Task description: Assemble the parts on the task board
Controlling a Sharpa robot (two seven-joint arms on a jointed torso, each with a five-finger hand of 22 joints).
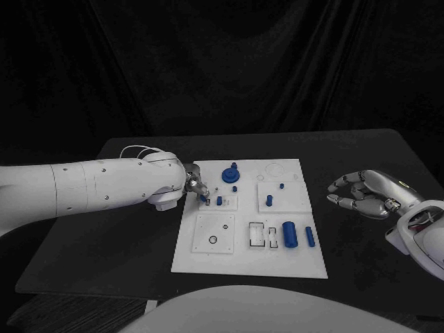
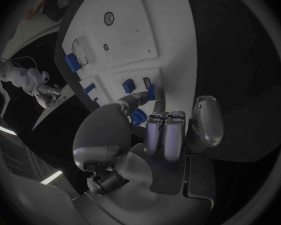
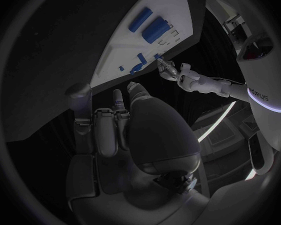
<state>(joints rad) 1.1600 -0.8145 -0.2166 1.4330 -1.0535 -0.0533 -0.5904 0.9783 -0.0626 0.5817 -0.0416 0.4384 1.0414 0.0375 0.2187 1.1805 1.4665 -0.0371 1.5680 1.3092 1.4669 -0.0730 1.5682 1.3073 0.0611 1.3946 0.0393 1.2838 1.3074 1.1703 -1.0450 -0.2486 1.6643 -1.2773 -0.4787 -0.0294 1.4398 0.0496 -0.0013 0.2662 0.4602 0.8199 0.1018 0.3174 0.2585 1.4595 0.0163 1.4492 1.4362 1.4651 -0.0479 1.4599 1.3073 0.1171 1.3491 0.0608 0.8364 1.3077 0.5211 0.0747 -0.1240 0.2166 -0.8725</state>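
The left hand (image 1: pixel 194 184) reaches over the left part of the white board (image 1: pixel 214 260) and pinches a small blue peg (image 2: pixel 151 92) between its thumb and a fingertip; its other fingers (image 2: pixel 167 135) are curled in side by side. The peg is held above the board's surface, beside a short blue block (image 2: pixel 127 85) just past the fingertips. Farther out from this hand stands a blue knob (image 1: pixel 231 171), and beyond it toward the other arm two small blue pins (image 1: pixel 269 201) stand upright. Nearer the robot, two blue cylinders (image 1: pixel 290 235) lie side by side on the board.

The right hand (image 1: pixel 365 193) hovers above the black table (image 1: pixel 122 229), just off the board's edge, with its fingers loosely curled around nothing.
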